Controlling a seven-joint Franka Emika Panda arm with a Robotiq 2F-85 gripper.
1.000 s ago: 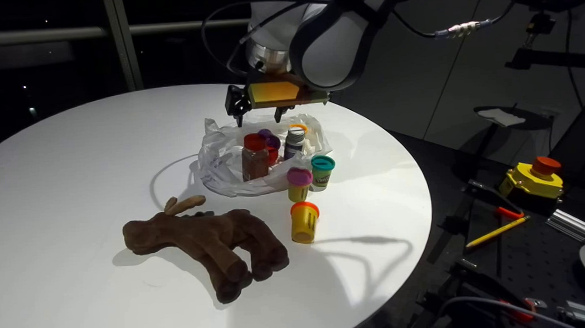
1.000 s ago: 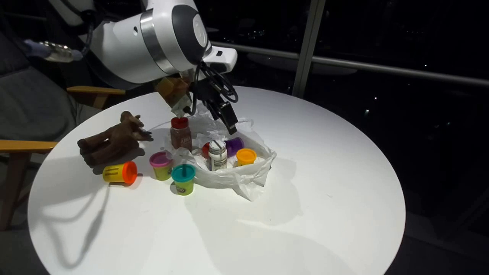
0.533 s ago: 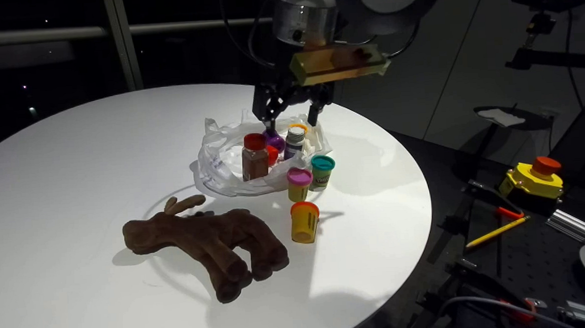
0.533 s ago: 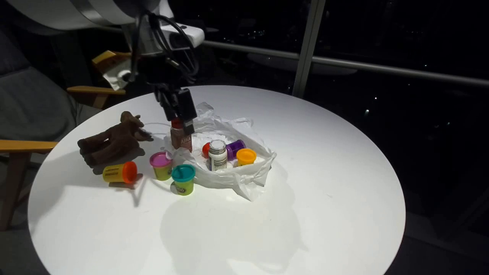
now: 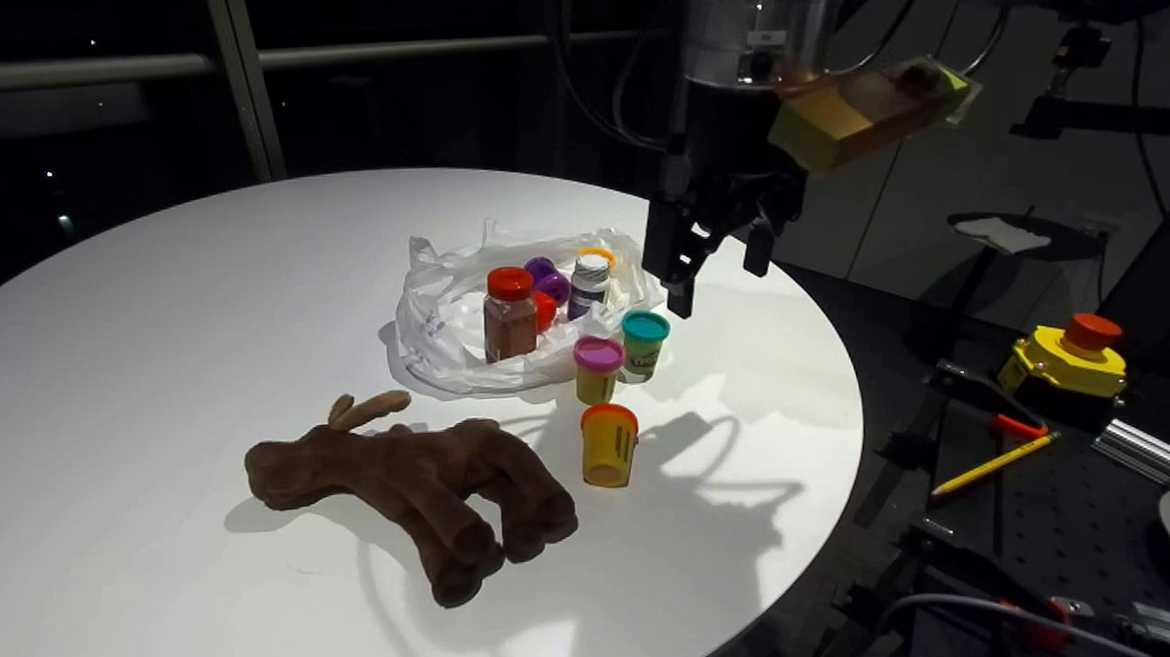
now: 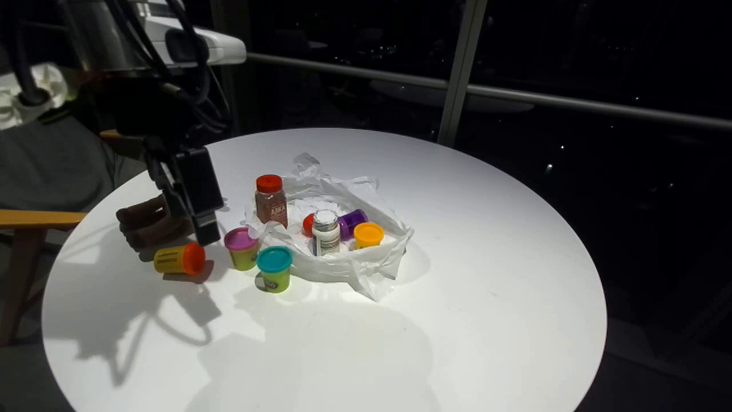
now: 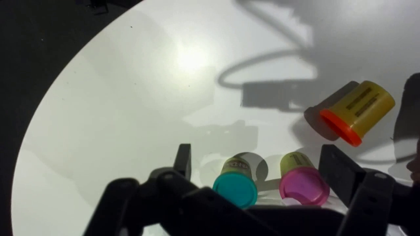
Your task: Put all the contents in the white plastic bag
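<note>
The white plastic bag (image 5: 452, 365) lies open on the table, also in an exterior view (image 6: 372, 269). In it are a red-lidded jar (image 5: 512, 327), a white-capped bottle (image 6: 326, 237), a purple tub (image 6: 353, 223), a red item (image 6: 308, 225) and an orange-lidded tub (image 6: 368, 234). Beside the bag stand a teal-lidded tub (image 5: 645, 347) and a pink-lidded tub (image 5: 599, 373). A yellow tub with an orange lid (image 5: 609, 449) lies on its side. My gripper (image 5: 721, 279) is open and empty above the table near the tubs; both upright tubs show between its fingers in the wrist view (image 7: 259, 159).
A brown plush toy (image 5: 413, 478) lies on the round white table (image 5: 159, 611), beside the yellow tub. The table's curved edge shows at the left in the wrist view. A dark bench with a yellow and red stop button (image 5: 1067, 358) stands off the table.
My gripper has moved away from above the bag toward the teal, pink and yellow tubs, staying open. The purple tub and red item in the bag have shifted slightly; the loose tubs have not moved.
</note>
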